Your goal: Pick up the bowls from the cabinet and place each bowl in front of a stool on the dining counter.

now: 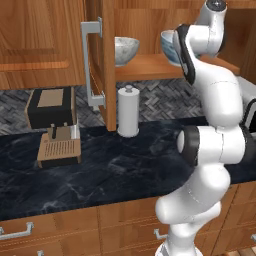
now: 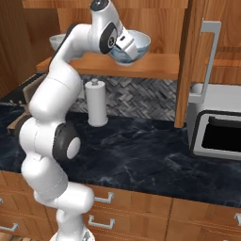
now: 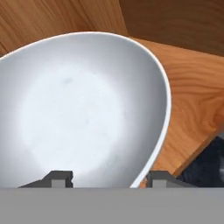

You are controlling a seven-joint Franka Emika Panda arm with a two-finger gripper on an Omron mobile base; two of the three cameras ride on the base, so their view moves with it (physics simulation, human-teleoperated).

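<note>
On the black marble table, a coffee machine sits at 9 o'clock and a paper towel holder stands under the cabinet shelf. A microwave sits at 3 o'clock. The open cabinet door hangs at the shelf's left end. Farther up, the hand straddles the rim of the blue-patterned bowl on the shelf, one finger inside, one outside, not yet closed on it. The speckled bowl stands at 10 o'clock, apart.

Kitchen: wood cabinets, marble counter, coffee machine, microwave.
</note>
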